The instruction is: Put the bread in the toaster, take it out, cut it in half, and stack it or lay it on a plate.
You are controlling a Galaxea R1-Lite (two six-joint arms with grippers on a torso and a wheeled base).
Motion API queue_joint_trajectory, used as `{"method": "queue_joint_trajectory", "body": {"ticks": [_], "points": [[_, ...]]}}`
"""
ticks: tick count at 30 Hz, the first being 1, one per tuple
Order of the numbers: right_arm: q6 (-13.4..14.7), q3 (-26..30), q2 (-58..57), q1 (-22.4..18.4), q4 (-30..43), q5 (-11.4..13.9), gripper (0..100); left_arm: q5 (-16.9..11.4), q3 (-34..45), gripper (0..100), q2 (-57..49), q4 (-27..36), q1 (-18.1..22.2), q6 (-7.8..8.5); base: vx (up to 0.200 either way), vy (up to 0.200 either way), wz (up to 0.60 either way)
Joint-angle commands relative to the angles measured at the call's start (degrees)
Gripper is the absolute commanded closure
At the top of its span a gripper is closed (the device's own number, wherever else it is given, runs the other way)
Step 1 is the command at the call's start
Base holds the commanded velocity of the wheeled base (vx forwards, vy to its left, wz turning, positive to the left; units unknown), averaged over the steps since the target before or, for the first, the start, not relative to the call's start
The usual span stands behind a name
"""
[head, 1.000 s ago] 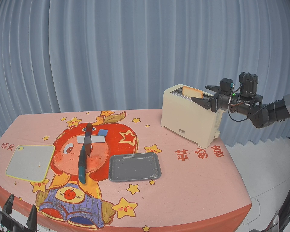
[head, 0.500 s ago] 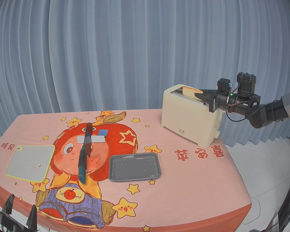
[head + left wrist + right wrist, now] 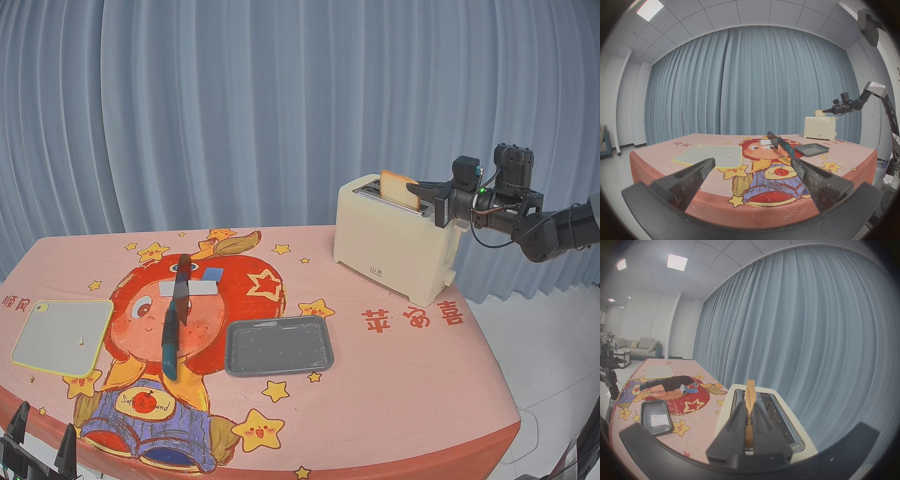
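At the right of the head view, the right gripper (image 3: 416,190) pinches the bread (image 3: 394,185) by its end, and the slice stands partly out of the toaster (image 3: 387,247) slot. The left gripper (image 3: 753,165) is spread and holds nothing. The slice is probably light and crumbly, so a gentle hold on the crust suits it.

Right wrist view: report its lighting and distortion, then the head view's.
Right wrist view: fisheye bowing, dark corners, ceiling panels glowing bright, the right end effector, shut on the bread, looming in the foreground. Head view: even light, curtain folds bowed toward the edges.
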Motion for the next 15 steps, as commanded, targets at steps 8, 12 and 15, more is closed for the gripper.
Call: {"method": "queue_joint_trajectory", "body": {"ticks": [8, 12, 15], "points": [[0.7, 1.4, -5.7, -0.3, -0.7, -0.7, 100, 0.0, 1.0, 0, 0.0, 0.0, 0.0, -0.04, 0.0, 0.0, 0.0], [0.8, 2.3, -8.0, -0.5, -1.1, -0.7, 100, 0.0, 1.0, 0, 0.0, 0.0, 0.0, -0.04, 0.0, 0.0, 0.0], [1.5, 3.0, -9.8, -0.4, -1.2, -0.7, 100, 0.0, 1.0, 0, 0.0, 0.0, 0.0, 0.04, 0.0, 0.0, 0.0]]}}
